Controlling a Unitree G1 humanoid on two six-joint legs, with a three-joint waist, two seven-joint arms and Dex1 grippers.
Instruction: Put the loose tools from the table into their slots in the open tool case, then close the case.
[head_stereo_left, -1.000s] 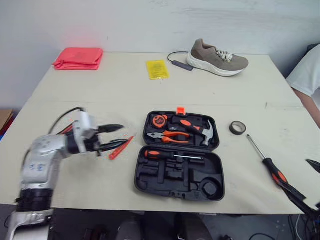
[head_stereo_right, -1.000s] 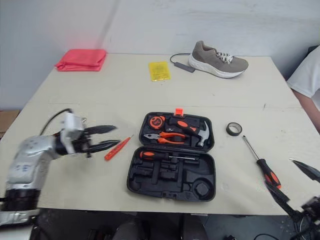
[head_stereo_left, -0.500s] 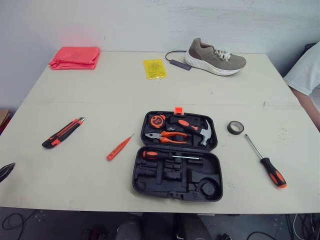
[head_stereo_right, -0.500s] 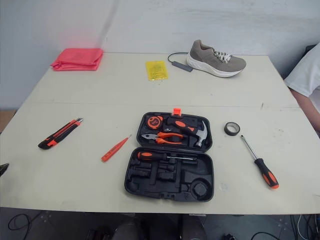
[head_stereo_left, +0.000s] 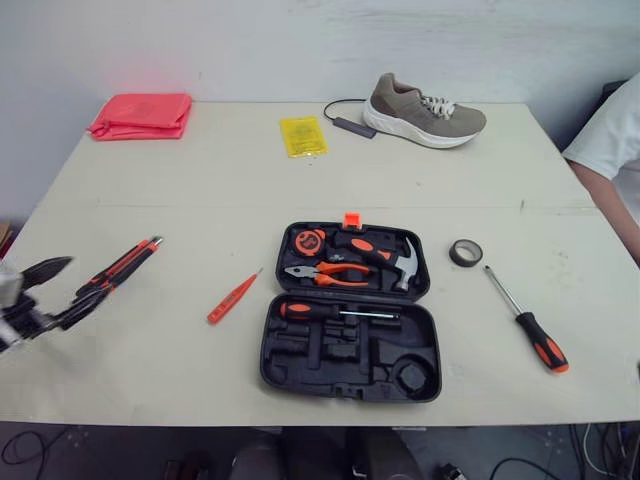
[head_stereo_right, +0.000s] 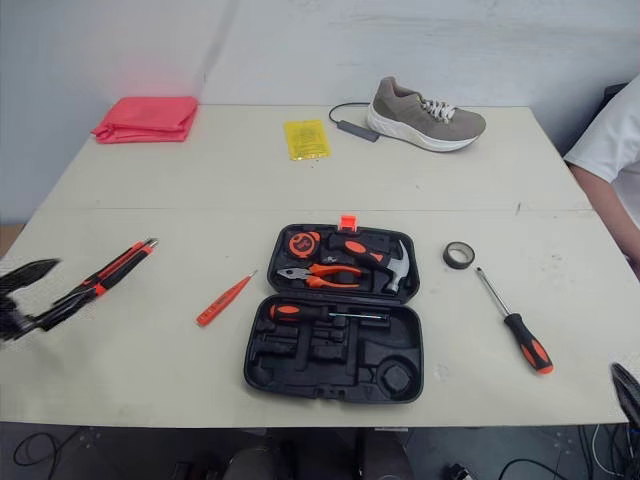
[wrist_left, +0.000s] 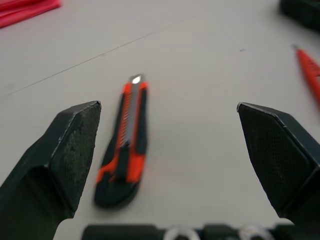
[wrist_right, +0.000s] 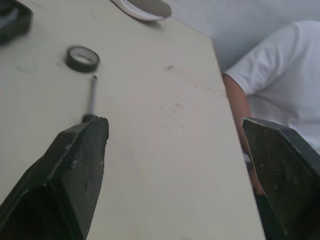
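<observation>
Since half a second ago the left gripper (wrist_left: 167, 106) has come back over the table's left edge, and its wide-apart fingers (wrist_left: 75, 145) now frame the orange-and-black utility knife (wrist_left: 125, 145). The knife lies flat on the table, nearer one finger and not yet touched as far as I can tell. The right gripper (wrist_right: 174, 122) is likewise spread wide and holds nothing, low by the table's right front corner.

Farther in, the red tester pen (head_stereo_left: 232, 297) lies between the knife and the open tool case (head_stereo_left: 268, 360). A tape measure (head_stereo_left: 311, 241), pliers (head_stereo_left: 325, 272), a hammer (head_stereo_left: 392, 257) and one screwdriver (head_stereo_left: 335, 311) sit in the case. Several moulded slots are empty.

I judge the task early. The knife, the pen, the black tape roll (head_stereo_left: 465, 252) and the loose screwdriver (head_stereo_left: 527, 322) are all out on the table, and the lid is open.

The head views give the whole layout and the case's free slots. The left wrist view adds the knife's metal tip pointing away from the gripper. The right wrist view adds a person's arm in a white sleeve (wrist_right: 280, 90) close beyond the table edge.
</observation>
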